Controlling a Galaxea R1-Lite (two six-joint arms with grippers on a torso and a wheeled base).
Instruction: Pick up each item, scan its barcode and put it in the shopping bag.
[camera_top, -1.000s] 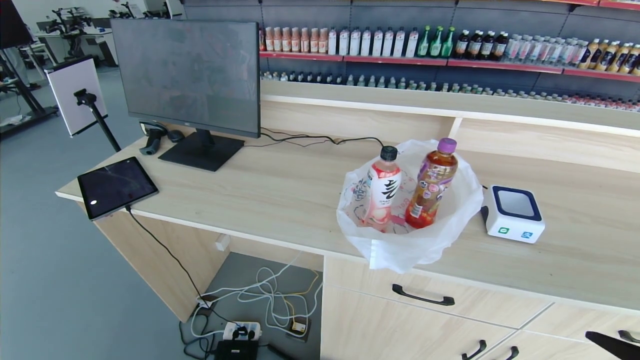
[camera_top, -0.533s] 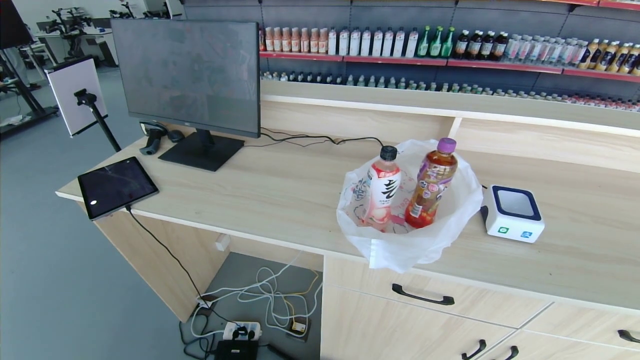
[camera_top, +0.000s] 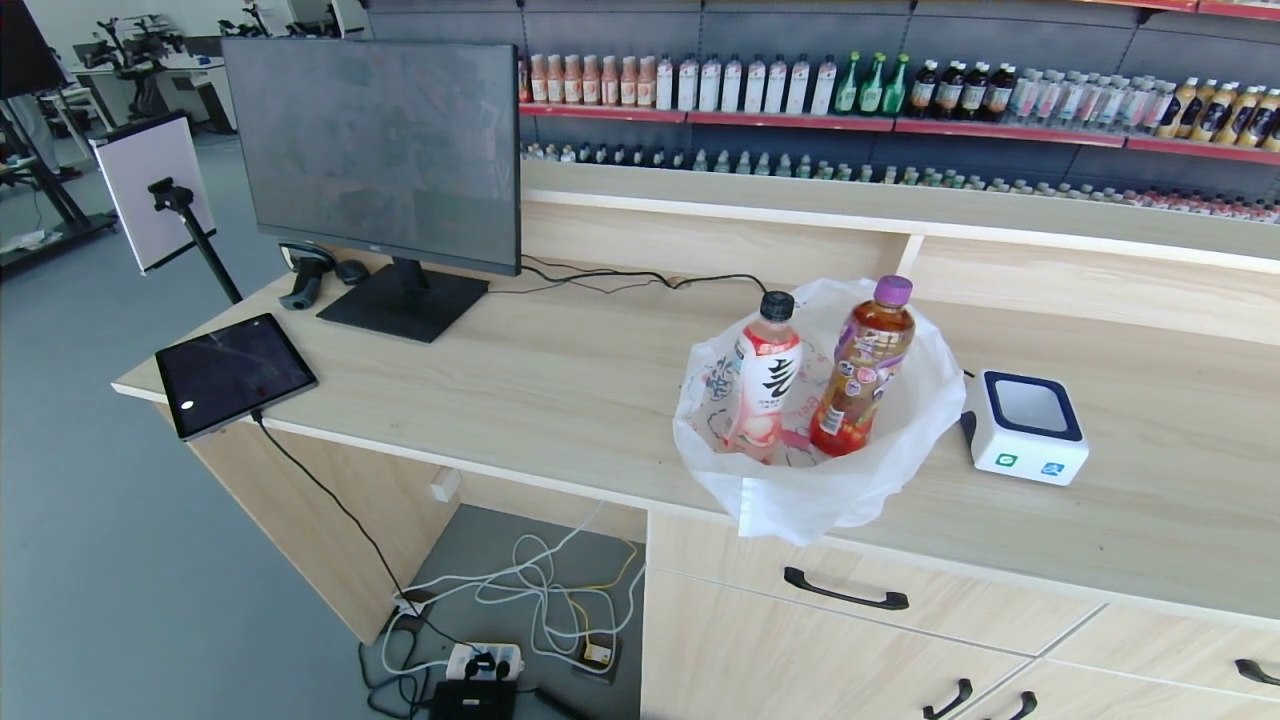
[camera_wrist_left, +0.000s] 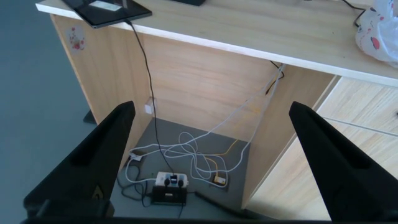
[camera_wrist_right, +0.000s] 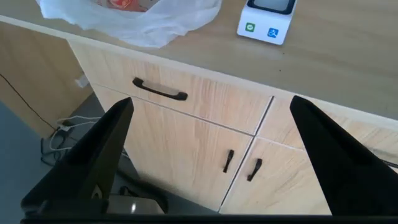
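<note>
Pink bottle (camera_top: 765, 385) and tea bottle (camera_top: 860, 370) sit in the shopping bag (camera_top: 800, 495); left claw (camera_wrist_left: 209, 109) and right claw (camera_wrist_right: 211, 102) gape in front of the desk (camera_top: 560, 380) edge; arms best parked clear

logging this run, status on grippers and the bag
Left gripper open, empty, before the counter. Right gripper likewise. Pink bottle and tea bottle standing in shopping bag. Scanner beside the bag.

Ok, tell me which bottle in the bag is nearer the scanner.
The purple-capped amber bottle; it stands on the scanner side of the bag, while the black-capped pink bottle is on the far side.
</note>
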